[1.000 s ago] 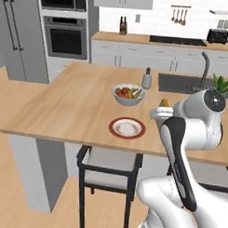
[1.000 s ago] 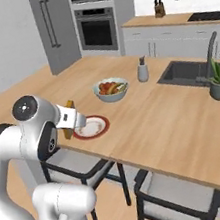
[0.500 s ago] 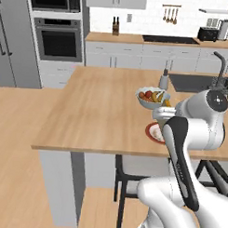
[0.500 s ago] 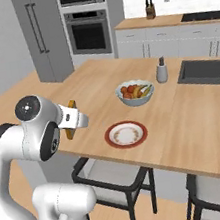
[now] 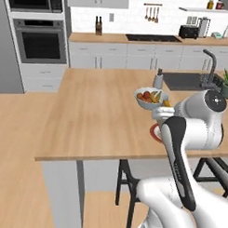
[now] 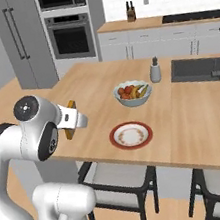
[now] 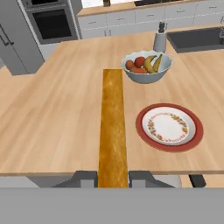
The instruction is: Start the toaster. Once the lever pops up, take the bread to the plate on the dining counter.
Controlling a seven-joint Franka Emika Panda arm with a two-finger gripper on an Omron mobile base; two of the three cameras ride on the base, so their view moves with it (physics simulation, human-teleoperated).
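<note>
While your gripper point(image 7: 113, 178) hangs above the near edge of the dining counter point(image 7: 57, 118), its fingers are clamped tight on the bread point(image 7: 113, 127) — you see the slice edge-on, crust toward the camera. To its right the plate point(image 7: 169, 127) lies flat on the counter, below the fruit bowl point(image 7: 146, 67).

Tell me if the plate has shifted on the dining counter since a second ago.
No. The plate sits just in front of the fruit bowl on the dining counter, as before. The whole picture slid because the base drove.
</note>
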